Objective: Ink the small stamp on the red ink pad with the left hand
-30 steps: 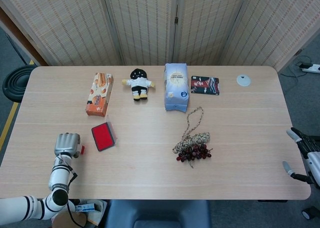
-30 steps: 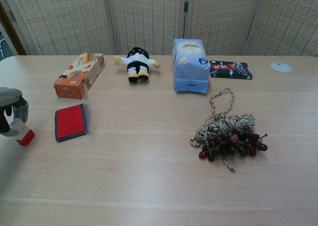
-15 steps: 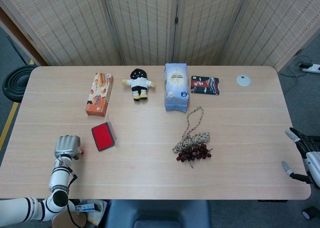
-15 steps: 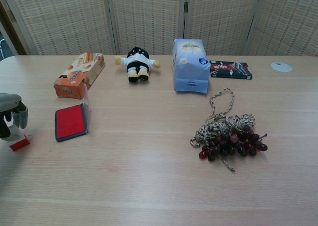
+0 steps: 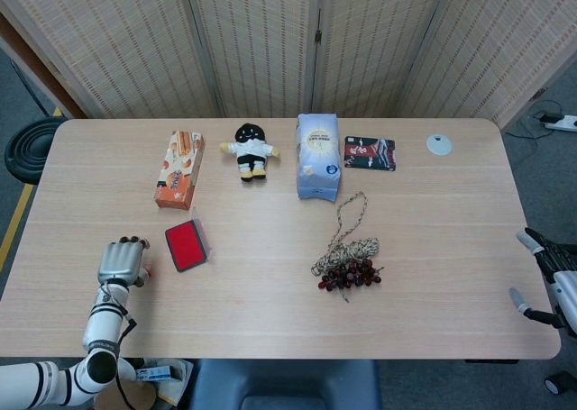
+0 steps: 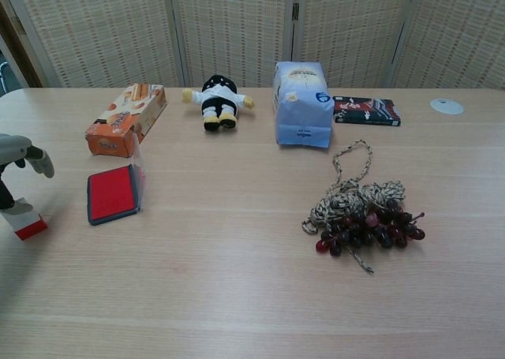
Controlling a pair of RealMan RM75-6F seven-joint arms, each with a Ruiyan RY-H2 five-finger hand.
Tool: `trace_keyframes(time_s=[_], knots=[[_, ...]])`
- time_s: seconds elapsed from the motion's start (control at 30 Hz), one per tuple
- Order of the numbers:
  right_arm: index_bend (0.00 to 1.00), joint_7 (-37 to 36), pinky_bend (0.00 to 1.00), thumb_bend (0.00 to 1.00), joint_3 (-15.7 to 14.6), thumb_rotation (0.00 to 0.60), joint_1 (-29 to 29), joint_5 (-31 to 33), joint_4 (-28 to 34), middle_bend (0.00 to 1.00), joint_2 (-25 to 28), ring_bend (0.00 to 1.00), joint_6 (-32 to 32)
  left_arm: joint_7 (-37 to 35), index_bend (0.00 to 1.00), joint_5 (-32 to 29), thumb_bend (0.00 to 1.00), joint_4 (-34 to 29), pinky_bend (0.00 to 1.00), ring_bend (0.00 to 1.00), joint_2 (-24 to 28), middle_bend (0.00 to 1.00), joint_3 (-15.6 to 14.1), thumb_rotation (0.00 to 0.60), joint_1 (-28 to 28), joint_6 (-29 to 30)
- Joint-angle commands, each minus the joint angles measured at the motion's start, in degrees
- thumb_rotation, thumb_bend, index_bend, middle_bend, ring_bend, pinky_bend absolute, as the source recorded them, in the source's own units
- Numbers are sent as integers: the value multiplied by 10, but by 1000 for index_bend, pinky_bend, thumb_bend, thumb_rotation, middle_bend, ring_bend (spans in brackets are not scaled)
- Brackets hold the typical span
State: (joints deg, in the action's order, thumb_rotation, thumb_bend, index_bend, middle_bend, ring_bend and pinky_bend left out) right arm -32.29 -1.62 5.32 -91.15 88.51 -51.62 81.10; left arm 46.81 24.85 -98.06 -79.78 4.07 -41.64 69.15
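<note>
The small stamp (image 6: 26, 222), white with a red base, stands on the table at the far left; in the head view only a red sliver of it (image 5: 145, 270) shows beside my left hand (image 5: 121, 261). My left hand (image 6: 17, 151) hovers just above the stamp with its fingers raised and apart, holding nothing. The red ink pad (image 5: 186, 246) lies open to the right of the stamp (image 6: 112, 193), a short gap away. My right hand (image 5: 544, 278) hangs off the table's right edge with its fingers spread and empty.
An orange snack box (image 5: 178, 168) lies behind the pad. A plush doll (image 5: 249, 151), a blue-white bag (image 5: 318, 155), a dark card (image 5: 370, 152) and a white disc (image 5: 439, 144) line the back. Rope with dark grapes (image 5: 350, 262) sits mid-table.
My left hand held the stamp tilted above the table, lowered it to the surface left of the pad, and has now lifted its fingers off it. The right hand barely moved.
</note>
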Motion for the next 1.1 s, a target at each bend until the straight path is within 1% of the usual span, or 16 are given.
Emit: trace_keyframes(time_s=[0.03,0.1,0.13,0.2,0.23,0.3,0.37,0.43,0.5,0.57,0.7,0.83,0.93,1.0,1.1], knots=[[20,1,0,381,0,600,1,0,0,0,0,0,-3,7,126,38,297,-79,304,94,31,106,-4,600,16,73],[20,5,0,381,0,600,2,-1,0,0,-1,0,-4,-2,27,71,297,-106,260,16,43,15,-11,600,29,101],[20,8,0,381,0,600,2,-1,1,0,-2,0,-5,-12,13,99,297,-120,238,5,51,4,-19,600,40,117],[20,13,0,381,0,600,1,0,3,0,-2,0,-4,-31,0,137,297,-128,163,0,59,0,-31,600,55,131],[20,18,0,381,0,600,1,1,5,0,-3,0,-4,-54,0,170,297,-133,144,0,67,0,-43,600,71,139],[20,30,0,381,1,600,1,5,9,0,-4,0,-6,-103,0,233,297,-135,136,0,88,0,-73,600,110,160],[20,40,0,381,2,600,1,9,13,0,-6,0,-8,-145,0,283,297,-123,106,0,101,0,-94,600,138,172],[20,61,0,381,6,600,0,21,19,0,-9,0,-12,-207,0,342,297,-93,67,0,110,0,-116,600,170,184],[20,92,0,381,10,600,-3,32,29,0,-13,0,-9,-264,0,383,297,-61,54,0,115,0,-132,600,200,191],[20,120,0,381,12,600,-7,33,41,0,-17,0,0,-306,0,411,297,-35,41,0,120,0,-143,600,220,193],[20,191,0,381,14,600,-20,36,68,0,-29,0,24,-377,0,458,297,4,9,0,136,0,-154,600,253,195],[20,242,0,381,19,600,-23,58,81,0,-42,0,21,-441,0,489,297,37,0,0,146,0,-152,600,278,199],[20,275,0,381,23,600,-26,67,91,0,-50,0,25,-459,0,501,297,37,0,0,161,0,-147,600,287,197],[20,289,0,381,24,600,-30,66,96,0,-53,0,33,-472,0,517,297,39,0,0,165,0,-142,600,295,204],[20,303,0,381,27,600,-39,72,101,0,-57,0,47,-477,0,528,297,42,0,0,167,0,-136,600,301,198]])
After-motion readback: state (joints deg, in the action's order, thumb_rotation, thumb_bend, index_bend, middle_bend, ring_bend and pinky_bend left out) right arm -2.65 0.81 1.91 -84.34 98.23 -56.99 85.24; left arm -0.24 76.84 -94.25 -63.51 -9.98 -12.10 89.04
